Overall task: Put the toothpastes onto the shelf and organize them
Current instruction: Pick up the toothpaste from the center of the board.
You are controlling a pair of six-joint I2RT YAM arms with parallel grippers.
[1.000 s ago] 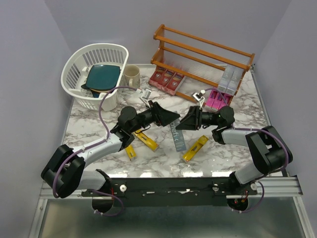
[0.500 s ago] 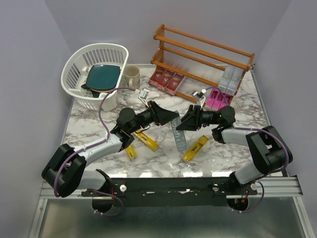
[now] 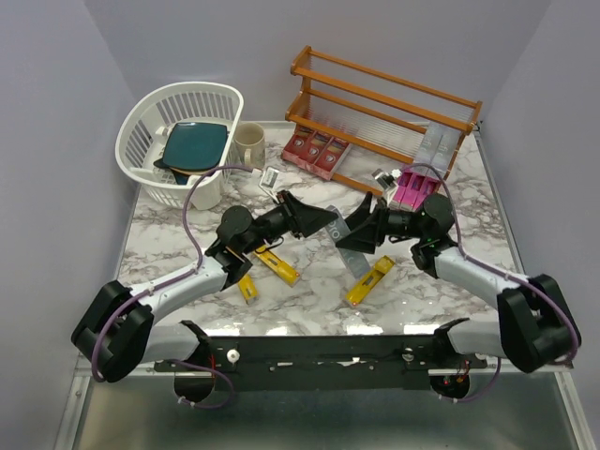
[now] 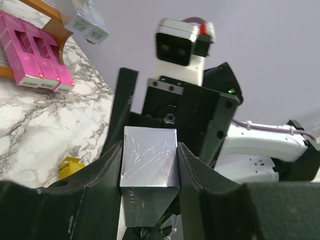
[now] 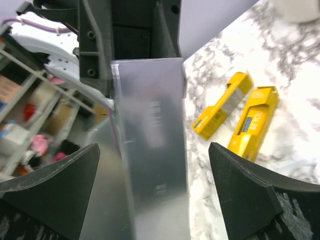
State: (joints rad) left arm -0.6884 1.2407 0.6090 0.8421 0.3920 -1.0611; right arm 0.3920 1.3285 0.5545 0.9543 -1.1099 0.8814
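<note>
Handover is being made in mid-air above the white-and-grey marbled table top (image 3: 309, 305). The silver-grey rectangular toothpaste carton (image 3: 349, 232) is being held up between the two arms. It is off the table and well apart from the reddish-brown wooden three-tier shelf (image 3: 384, 94).

Change against a second ago: the carton was then being carried by the right gripper, with the left gripper standing open beside it. Now the roles are being swapped.
- The left gripper (image 4: 149, 152) is being clamped on one end of the carton. In the left wrist view both fingers are being pressed flat against its sides.
- The right gripper (image 5: 150, 190) is being spread wide. In the right wrist view its fingers are being kept well clear of the carton on either side, and nothing is being gripped.

Judgement: the carton is being passed from right to left, and the transfer is being read as complete or nearly so. The weight is now being taken by the left gripper alone.

Meaning for the task:
- The right arm is being freed for another pick.
- Yellow cartons (image 3: 368, 281) are still lying loose on the table near the arms.
- Red cartons (image 3: 316, 150) and magenta-pink cartons (image 3: 408, 187) are already being kept in groups at the shelf's lowest level, and a silver-grey pair on a higher level.
- Which spot is being aimed at for the held carton cannot be told.
- A slip is being risked while only one end is being gripped.
</note>
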